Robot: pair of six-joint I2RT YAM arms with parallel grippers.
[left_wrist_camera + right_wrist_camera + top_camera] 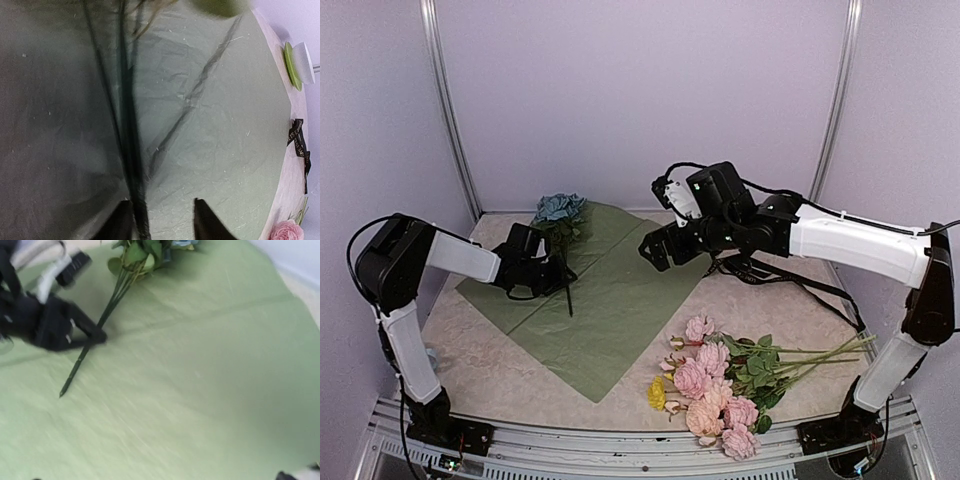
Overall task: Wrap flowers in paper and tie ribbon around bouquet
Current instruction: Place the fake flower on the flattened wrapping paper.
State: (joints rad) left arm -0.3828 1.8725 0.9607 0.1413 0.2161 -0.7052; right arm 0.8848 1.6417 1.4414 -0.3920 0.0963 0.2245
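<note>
Off the near right corner of the green paper (pixel 620 300), the pink roses (pixel 715 395) and a yellow bloom (pixel 657 393) lie in a loose bunch. Their stems point right, clear of the sheet.

Over the sheet's left part sits the left gripper (pixel 162 220). Its jaws stand partly apart and clamp nothing. The dark stem (pixel 127 150) of the blue hydrangea (pixel 560 208) runs between the fingers (pixel 120 225), close against one and well clear of the other. The stem lies flat on the sheet, and the bloom rests at the sheet's far left corner.

Above the sheet's far right part hangs the right gripper (pixel 655 250), jaws wide and empty.

Just past the sheet's right edge lies a black ribbon (pixel 299 140). Its white lettering is too small to read.
</note>
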